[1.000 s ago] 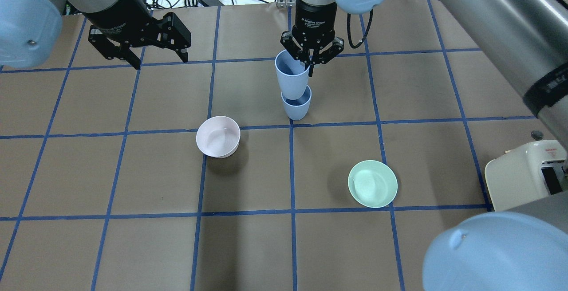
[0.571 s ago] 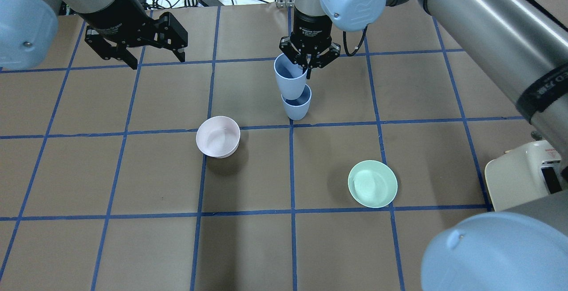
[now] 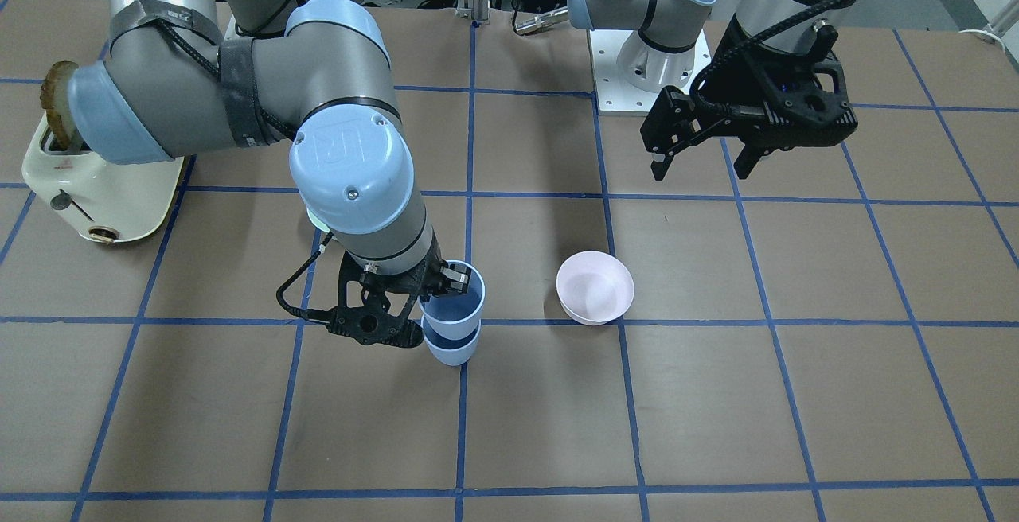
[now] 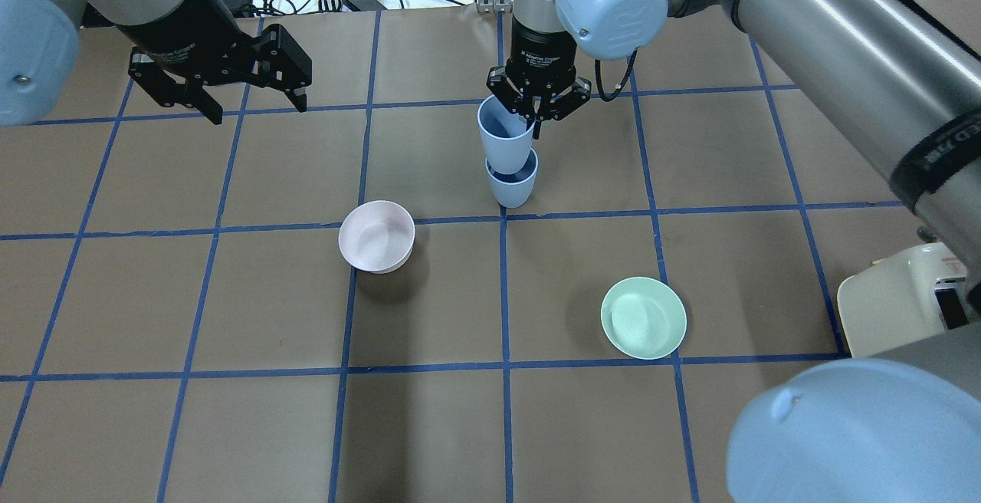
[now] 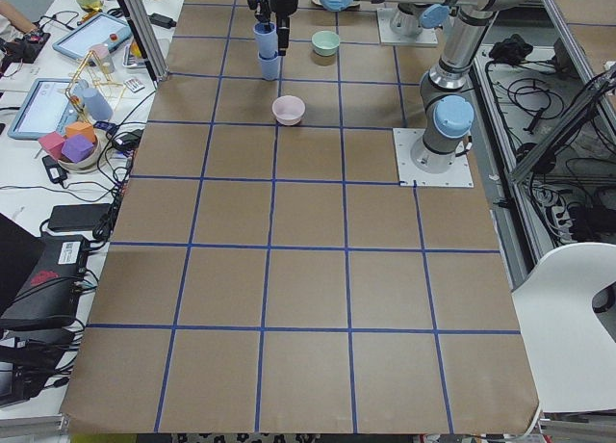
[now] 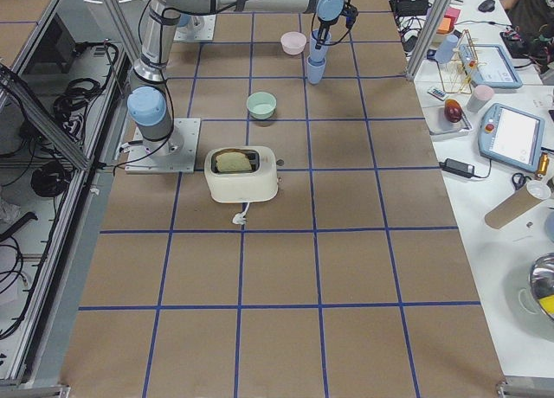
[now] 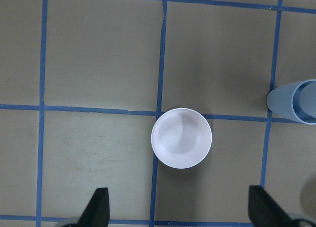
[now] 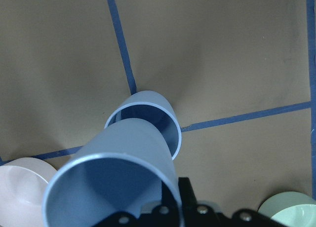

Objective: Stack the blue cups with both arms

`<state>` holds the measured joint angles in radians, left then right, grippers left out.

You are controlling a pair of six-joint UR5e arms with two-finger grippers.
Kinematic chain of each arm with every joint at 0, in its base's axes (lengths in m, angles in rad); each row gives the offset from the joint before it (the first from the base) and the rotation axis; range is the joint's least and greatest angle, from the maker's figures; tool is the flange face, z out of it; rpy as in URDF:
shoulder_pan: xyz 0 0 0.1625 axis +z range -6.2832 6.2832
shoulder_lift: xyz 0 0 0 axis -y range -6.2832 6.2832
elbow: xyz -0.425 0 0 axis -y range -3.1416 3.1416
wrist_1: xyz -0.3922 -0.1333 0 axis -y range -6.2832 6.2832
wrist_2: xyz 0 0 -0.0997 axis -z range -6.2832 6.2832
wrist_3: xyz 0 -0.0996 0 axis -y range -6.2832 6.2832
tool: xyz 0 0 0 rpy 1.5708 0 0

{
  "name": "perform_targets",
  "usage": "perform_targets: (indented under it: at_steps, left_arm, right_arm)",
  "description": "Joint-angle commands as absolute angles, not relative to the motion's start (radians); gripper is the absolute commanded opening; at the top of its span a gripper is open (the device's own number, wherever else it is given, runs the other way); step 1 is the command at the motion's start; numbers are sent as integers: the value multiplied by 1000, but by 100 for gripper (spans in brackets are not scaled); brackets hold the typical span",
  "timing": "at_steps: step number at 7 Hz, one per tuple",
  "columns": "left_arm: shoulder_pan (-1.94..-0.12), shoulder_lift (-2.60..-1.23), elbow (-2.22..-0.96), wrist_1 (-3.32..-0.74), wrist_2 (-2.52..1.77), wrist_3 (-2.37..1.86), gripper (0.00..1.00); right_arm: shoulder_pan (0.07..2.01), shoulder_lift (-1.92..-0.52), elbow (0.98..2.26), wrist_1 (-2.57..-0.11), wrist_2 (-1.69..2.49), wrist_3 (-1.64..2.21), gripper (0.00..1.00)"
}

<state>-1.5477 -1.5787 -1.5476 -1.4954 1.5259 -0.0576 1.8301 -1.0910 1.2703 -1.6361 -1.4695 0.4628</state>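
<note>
One blue cup (image 4: 512,183) stands upright on the table near its middle. My right gripper (image 4: 536,113) is shut on the rim of the second blue cup (image 4: 504,139) and holds it tilted, its base in the standing cup's mouth. The pair shows in the front view, upper cup (image 3: 455,299) over lower cup (image 3: 450,352), and in the right wrist view, upper cup (image 8: 116,185) and lower cup (image 8: 168,117). My left gripper (image 4: 257,110) is open and empty, raised over the far left of the table. It also shows in the front view (image 3: 700,170).
A pale pink bowl (image 4: 376,236) sits left of the cups and shows in the left wrist view (image 7: 181,137). A mint-green bowl (image 4: 643,317) sits nearer on the right. A cream toaster (image 4: 904,300) stands at the right edge.
My left gripper has barely moved, still open. My right gripper keeps hold of the upper cup over the lower one with hardly any shift.
</note>
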Motion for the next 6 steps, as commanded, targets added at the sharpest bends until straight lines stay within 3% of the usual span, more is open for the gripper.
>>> perform_targets:
  at_steps: [1, 3, 4, 5, 6]
  left_arm:
    - [-1548, -1580, -1548, -1497, 1532, -54, 100]
    - [-1552, -1604, -1534, -1505, 1542, -3, 100]
    - [-1554, -1605, -1536, -1508, 1540, 8, 100]
    - [-1554, -1603, -1534, -1508, 1531, 5, 100]
    - [-1552, -1597, -1543, -1508, 1534, 6, 100]
  right_arm:
    - [1830, -1089, 1275, -1638, -1470, 463, 0]
    - [1829, -1074, 1275, -1643, -1470, 456, 0]
    - [1829, -1072, 1275, -1644, -1470, 457, 11]
    - [1829, -1074, 1275, -1644, -1470, 459, 82]
    - [1825, -1080, 1273, -1643, -1471, 459, 100]
